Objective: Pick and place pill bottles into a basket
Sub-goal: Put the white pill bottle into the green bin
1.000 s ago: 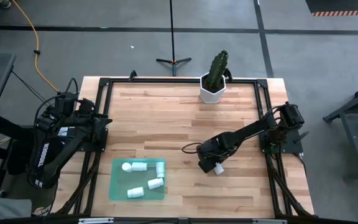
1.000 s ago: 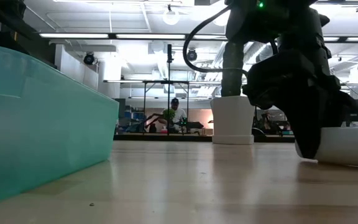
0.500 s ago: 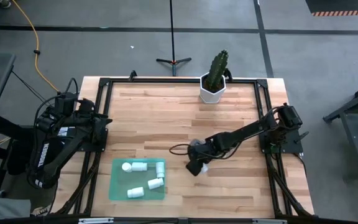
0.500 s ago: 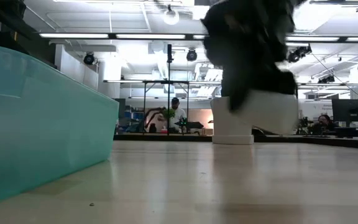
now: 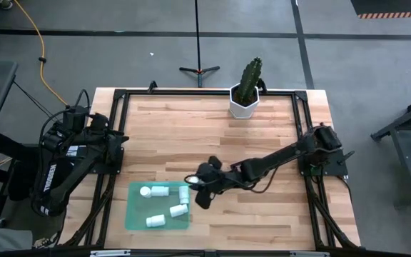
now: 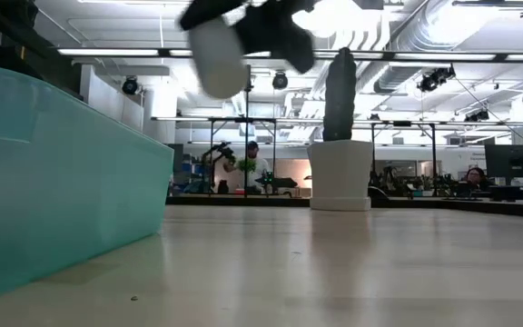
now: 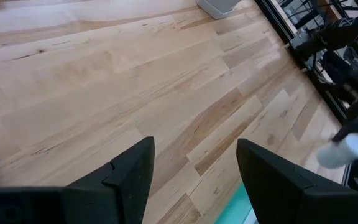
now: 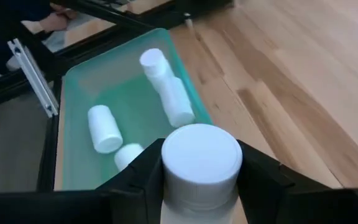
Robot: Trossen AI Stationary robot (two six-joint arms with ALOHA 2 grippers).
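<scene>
The right gripper (image 5: 203, 198) had its fingers clamped on a pill bottle (image 8: 201, 163), raised clear of the table (image 5: 212, 128) just beside the basket (image 5: 135, 214). Its wrist view alone showed the plain, unlettered cap; five bottles (image 5: 178, 210) lay inside. The left gripper (image 7: 191, 171) waited open at the table's left edge.

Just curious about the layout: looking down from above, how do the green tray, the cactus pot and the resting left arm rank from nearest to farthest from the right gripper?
1. The green tray, right beside the right gripper, which holds a pill bottle at its edge.
2. The cactus pot, at the far edge.
3. The left gripper, at the left edge.
</scene>
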